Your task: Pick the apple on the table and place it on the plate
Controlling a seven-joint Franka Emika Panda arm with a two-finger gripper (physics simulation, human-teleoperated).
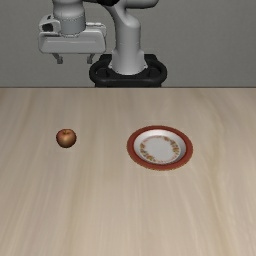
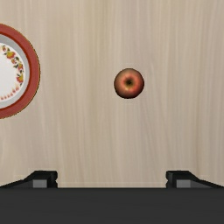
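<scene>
— So, where's the apple (image 1: 66, 138) rn?
— Sitting on the wood table (image 1: 200, 220), all on its own, on the exterior view's left. Nothing's touching it.
— And the plate (image 1: 160, 147)?
— Same table, on the exterior view's right, well apart from the apple. Red edge, little flower pics, nothing on it yet.
— What abt the gripper (image 2: 114, 179)?
— Up high over the table, back near the robot's base (image 1: 125, 72). Its two fingers (image 2: 44, 178) stand wide apart w/ nothing betw them. It's holding zip.
— So which way's it gotta go?
— Out and down, I think. From the gripper's own cam, the apple sits out ahead of the fingers. It's pretty much lined up w/ the gap betw them, just a tad to one side. The plate's well off to the side of that line.
— Does it matter how the hand's turned?
— Prob not. The apple's round w/ no long side, so the fingers can close on it from any side. And there's just the one gripper, so no picking which.
— How far along is the job?
— Right at the start, I'd say. Apple's not picked, not on the plate.
— Anything that could go wrong?
— A round thing could roll if one finger bumps it first, imo. Best to come straight down over its middle.
</scene>
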